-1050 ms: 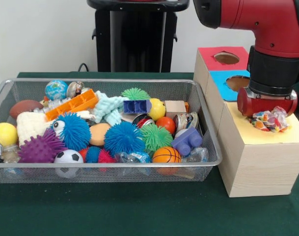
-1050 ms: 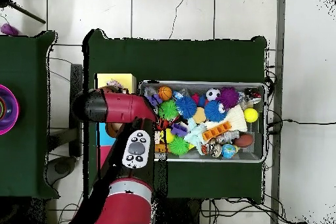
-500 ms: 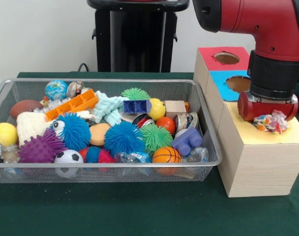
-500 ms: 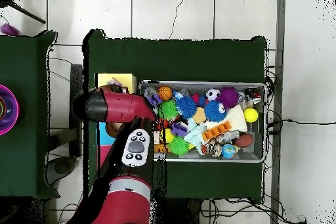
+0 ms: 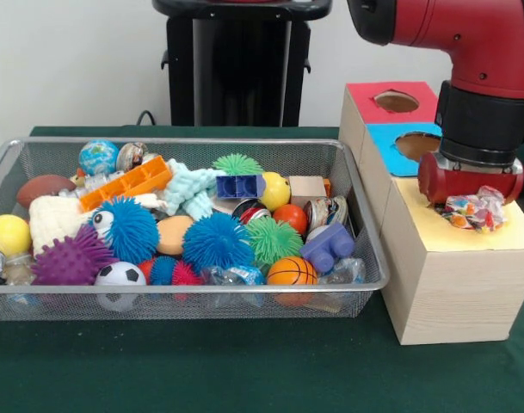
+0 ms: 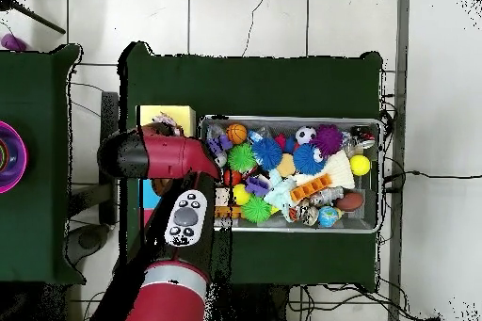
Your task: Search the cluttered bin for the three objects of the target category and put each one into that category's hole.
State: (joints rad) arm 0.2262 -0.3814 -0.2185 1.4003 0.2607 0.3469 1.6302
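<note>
Green tablecloth (image 5: 244, 361), white tiled floor (image 6: 282, 16)

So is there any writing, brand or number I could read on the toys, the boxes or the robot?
None can be read. The wooden box with its coloured tops, the wire bin and the red arm show no lettering. Any print on the candy bag is too small.
</note>
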